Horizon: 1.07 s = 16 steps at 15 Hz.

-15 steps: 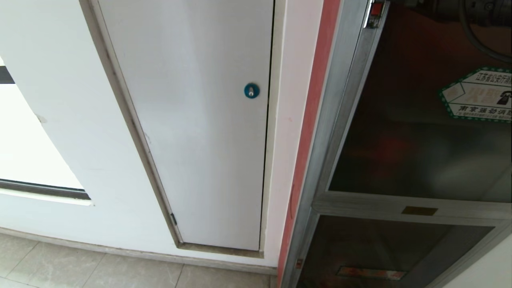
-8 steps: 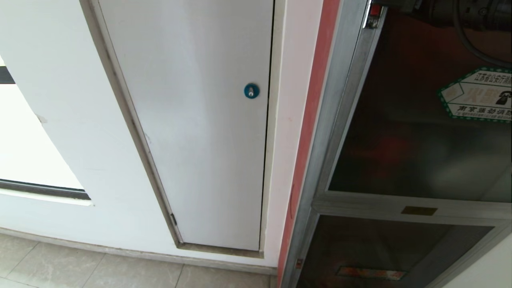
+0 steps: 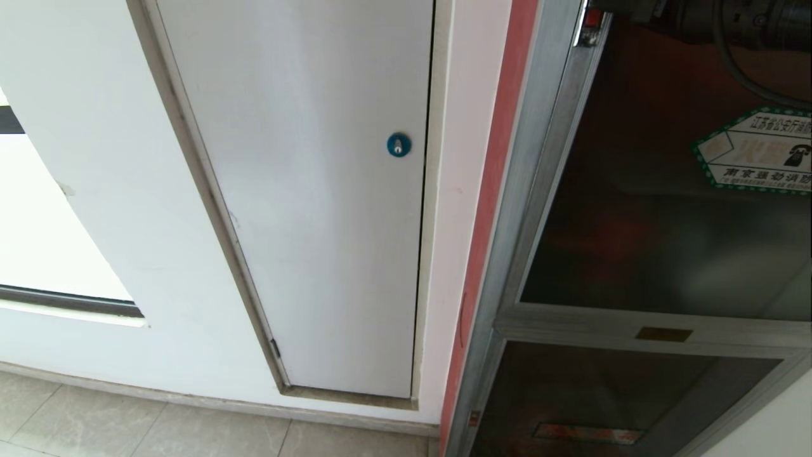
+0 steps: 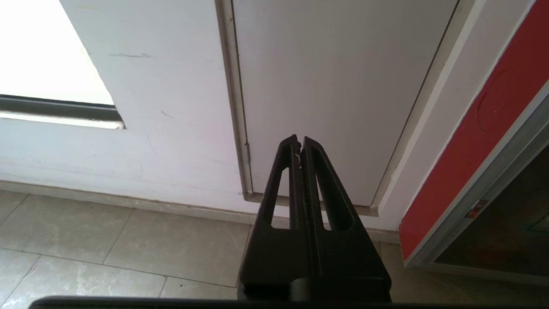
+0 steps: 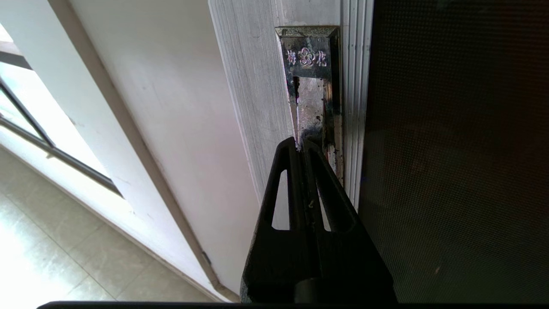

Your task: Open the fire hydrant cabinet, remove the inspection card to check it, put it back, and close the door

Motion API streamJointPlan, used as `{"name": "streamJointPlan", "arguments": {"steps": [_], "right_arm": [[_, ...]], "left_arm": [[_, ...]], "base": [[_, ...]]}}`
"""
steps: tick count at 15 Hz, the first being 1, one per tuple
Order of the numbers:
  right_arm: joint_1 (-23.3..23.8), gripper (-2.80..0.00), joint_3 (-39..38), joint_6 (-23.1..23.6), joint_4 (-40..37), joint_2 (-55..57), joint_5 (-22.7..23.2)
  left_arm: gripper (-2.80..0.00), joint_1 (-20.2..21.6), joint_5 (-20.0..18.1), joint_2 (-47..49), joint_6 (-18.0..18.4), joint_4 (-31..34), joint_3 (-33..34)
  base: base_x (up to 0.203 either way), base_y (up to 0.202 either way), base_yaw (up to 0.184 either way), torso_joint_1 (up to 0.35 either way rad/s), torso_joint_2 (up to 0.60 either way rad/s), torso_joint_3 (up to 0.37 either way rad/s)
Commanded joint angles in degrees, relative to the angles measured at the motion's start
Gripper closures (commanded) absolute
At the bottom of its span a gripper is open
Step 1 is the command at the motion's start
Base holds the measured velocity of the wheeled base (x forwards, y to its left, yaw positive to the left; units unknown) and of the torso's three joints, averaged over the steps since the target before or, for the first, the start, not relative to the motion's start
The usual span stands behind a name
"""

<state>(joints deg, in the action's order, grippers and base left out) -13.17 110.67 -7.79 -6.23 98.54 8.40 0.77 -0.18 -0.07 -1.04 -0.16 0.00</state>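
The fire hydrant cabinet point(image 3: 507, 209) stands at the right, framed in silver metal. Its dark tinted glass door point(image 3: 634, 190) bears a green-bordered hexagonal sticker point(image 3: 758, 152). In the right wrist view my right gripper point(image 5: 300, 143) is shut, its tips at the lower end of a worn recessed metal pull point(image 5: 311, 98) in the door's silver frame point(image 5: 257, 107). Only part of the right arm point(image 3: 748, 16) shows at the head view's top right. My left gripper point(image 4: 299, 139) is shut and empty, parked low and facing the wall. The inspection card is out of view.
A plain white panel door point(image 3: 317, 190) with a round blue lock point(image 3: 399, 145) sits left of the cabinet. A red strip point(image 3: 501, 158) runs along the cabinet's edge. A smaller dark glass panel point(image 3: 602, 406) lies below the door. Grey floor tiles point(image 4: 107, 253) meet the wall.
The right arm's dark wrist has crept slightly further into the head view's top right corner. The door and the left gripper look unchanged.
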Motion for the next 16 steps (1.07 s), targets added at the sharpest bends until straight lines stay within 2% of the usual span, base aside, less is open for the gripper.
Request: {"name": "streamJointPlan", "arguments": {"steps": [1,11,16], "right_arm": [[0.5,0.0,0.0,0.0,-0.1,0.8,0.0],[1.6,0.0,0.7,0.0,-0.1,0.5,0.3],[0.3,0.0,-0.3,0.0,-0.6,-3.1,0.5]], "left_arm": [[0.0,0.0,0.0,0.1,-0.1,0.0,0.1],[0.0,0.0,0.0,0.1,0.0,0.0,0.0],[0.0,0.0,0.0,0.1,0.0,0.0,0.0]], "base": [[0.0,0.0,0.0,0.0,0.0,0.0],[0.0,0.0,0.0,0.0,0.0,0.0],[0.0,0.0,0.0,0.0,0.0,0.0]]}}
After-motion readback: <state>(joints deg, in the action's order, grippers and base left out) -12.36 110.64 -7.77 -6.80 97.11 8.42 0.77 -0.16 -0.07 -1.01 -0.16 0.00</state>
